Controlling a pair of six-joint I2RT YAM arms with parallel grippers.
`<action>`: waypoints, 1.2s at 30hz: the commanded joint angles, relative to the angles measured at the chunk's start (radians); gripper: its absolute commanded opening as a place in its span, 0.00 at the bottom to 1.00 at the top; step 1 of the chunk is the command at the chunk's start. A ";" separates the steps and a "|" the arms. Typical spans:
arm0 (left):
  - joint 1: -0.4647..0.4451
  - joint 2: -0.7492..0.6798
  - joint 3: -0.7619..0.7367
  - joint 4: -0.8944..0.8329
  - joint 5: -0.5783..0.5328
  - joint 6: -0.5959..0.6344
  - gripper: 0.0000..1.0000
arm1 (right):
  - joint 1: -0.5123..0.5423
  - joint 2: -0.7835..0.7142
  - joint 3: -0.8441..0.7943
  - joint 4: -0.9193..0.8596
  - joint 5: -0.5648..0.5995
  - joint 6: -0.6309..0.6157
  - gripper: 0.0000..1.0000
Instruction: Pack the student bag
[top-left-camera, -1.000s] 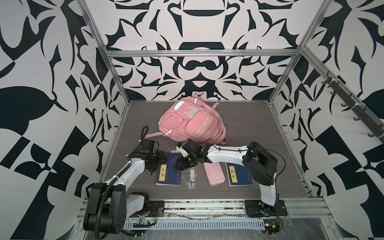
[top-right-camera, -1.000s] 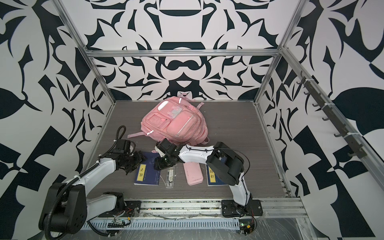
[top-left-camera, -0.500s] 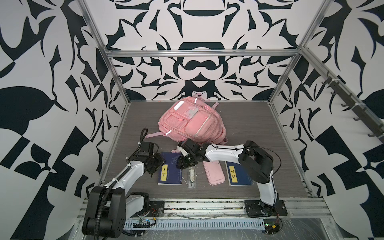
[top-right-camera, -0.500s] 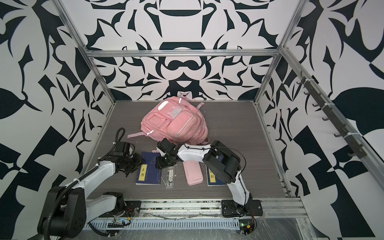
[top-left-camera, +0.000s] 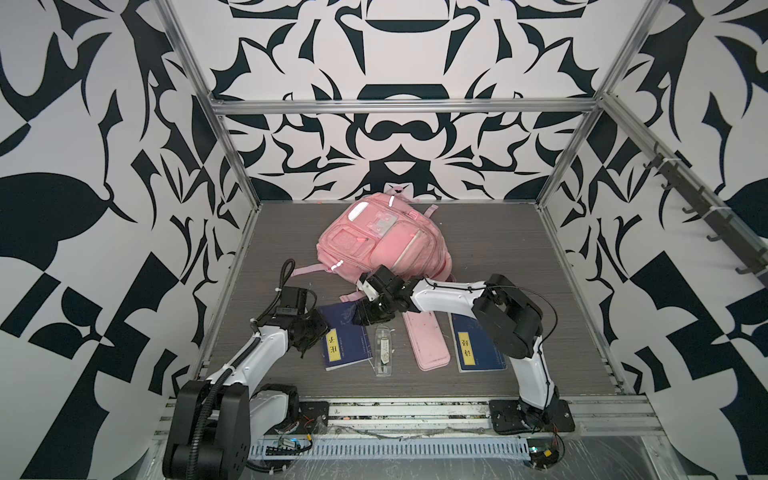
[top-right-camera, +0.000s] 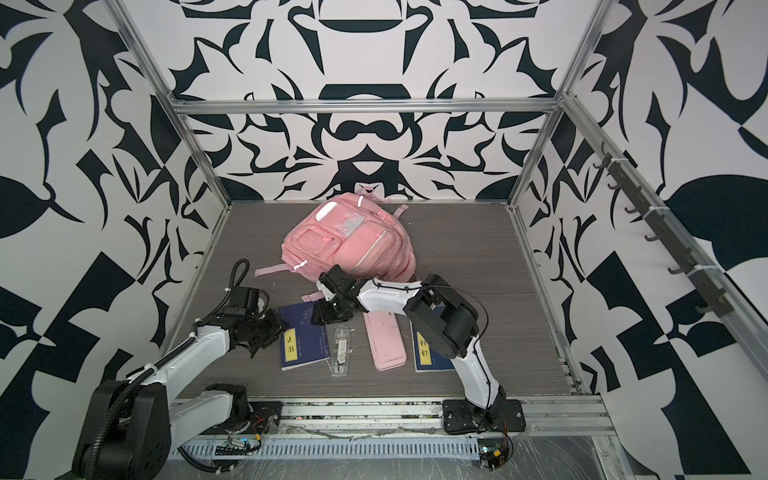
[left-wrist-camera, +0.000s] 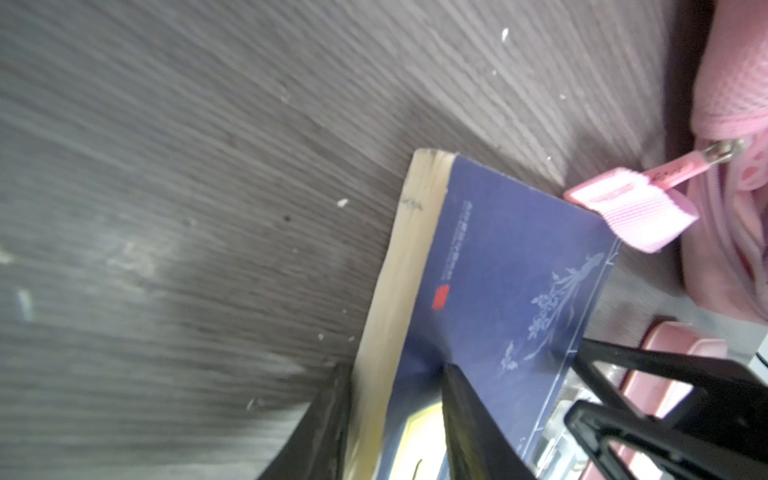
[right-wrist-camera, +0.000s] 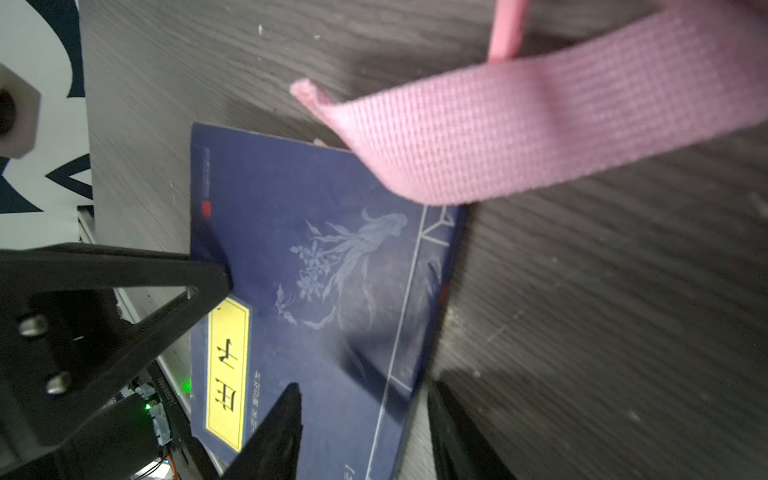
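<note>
The left gripper (top-left-camera: 312, 336) has drawn its jaws closer at the near-left blue book (top-left-camera: 345, 345). In the left wrist view its fingers (left-wrist-camera: 478, 424) sit either side of the page edge, though I cannot tell whether they already squeeze it. To the right of that book on the table (top-left-camera: 519, 249) lie a clear case (top-left-camera: 383, 351), a flat pink pencil case (top-left-camera: 426, 345) and a second blue book (top-left-camera: 476, 345). Farther back the right gripper (right-wrist-camera: 365, 386), jaws spread and holding nothing, straddles the first book's spine edge where a pink strap (right-wrist-camera: 478, 137) reaches its far corner, and behind it the student bag (top-left-camera: 382, 245) lies front-up toward the back wall.
</note>
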 joint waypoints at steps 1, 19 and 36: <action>-0.003 0.003 -0.022 -0.057 0.012 -0.010 0.34 | 0.005 -0.008 -0.036 0.054 -0.052 0.049 0.52; -0.002 0.032 -0.021 -0.028 0.027 -0.017 0.25 | 0.005 -0.069 -0.092 0.399 -0.313 0.184 0.51; -0.002 0.037 -0.023 -0.018 0.025 -0.030 0.26 | 0.006 -0.108 -0.162 0.508 -0.351 0.239 0.45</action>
